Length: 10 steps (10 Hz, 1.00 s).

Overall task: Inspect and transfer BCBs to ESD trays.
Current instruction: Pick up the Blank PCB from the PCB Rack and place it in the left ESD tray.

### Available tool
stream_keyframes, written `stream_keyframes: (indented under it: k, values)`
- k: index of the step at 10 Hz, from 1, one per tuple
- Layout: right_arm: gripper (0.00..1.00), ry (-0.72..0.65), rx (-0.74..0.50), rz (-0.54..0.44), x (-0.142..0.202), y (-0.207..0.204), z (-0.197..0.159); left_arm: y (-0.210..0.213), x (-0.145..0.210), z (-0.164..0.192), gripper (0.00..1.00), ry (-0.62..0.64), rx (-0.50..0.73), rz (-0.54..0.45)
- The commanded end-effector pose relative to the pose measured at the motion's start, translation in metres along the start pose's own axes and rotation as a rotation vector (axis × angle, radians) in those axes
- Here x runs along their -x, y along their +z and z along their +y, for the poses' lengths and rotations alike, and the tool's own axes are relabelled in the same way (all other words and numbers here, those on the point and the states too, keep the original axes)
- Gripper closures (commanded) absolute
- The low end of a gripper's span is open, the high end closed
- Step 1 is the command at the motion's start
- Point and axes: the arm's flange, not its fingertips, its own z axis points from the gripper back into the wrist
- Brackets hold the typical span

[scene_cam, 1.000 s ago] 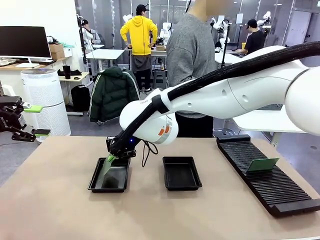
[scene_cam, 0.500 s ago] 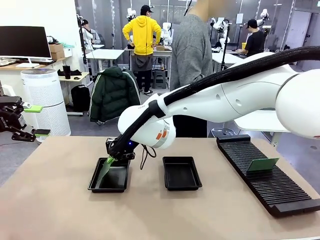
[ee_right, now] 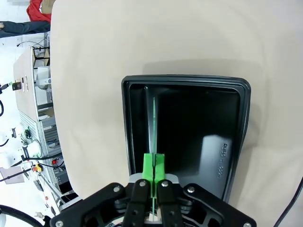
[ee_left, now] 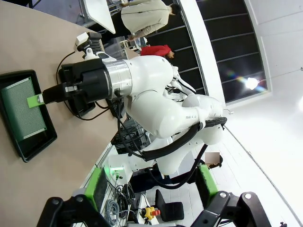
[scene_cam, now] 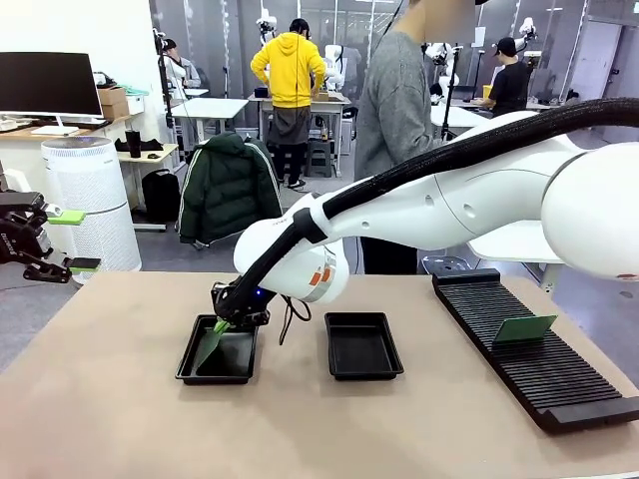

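Green board (scene_cam: pixel 212 346) pinched by the right end effector (scene_cam: pixel 222 321), leaning into the left black tray (scene_cam: pixel 190 371) on the worktop (scene_cam: pixel 120 419). Edge-on in right wrist view; pale speckled face in left wrist view. Left end effector (ee_left: pixel 151 189) wide, empty.

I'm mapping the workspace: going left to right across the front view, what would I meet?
left pincer → ESD tray holding the BCB → empty ESD tray → ribbed rack

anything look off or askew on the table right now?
Nothing damaged or spilled. The BCB in the right pincer is tilted inside the left ESD tray, not flat. A second BCB stands alone in the slotted rack.
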Motion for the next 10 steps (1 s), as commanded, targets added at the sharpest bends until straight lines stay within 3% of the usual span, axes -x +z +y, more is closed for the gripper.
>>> stream_keyframes:
  k: [1,10]
  values:
    - [0.94,-0.026,0.032,-0.004,0.002,-0.002,0.006,0.0,0.0,-0.001,0.0,0.001,0.002,0.0]
    - [0.31,-0.012,0.235,0.043,-0.008,0.011,0.031,0.0,0.0,-0.001,0.0,0.001,0.002,0.0]
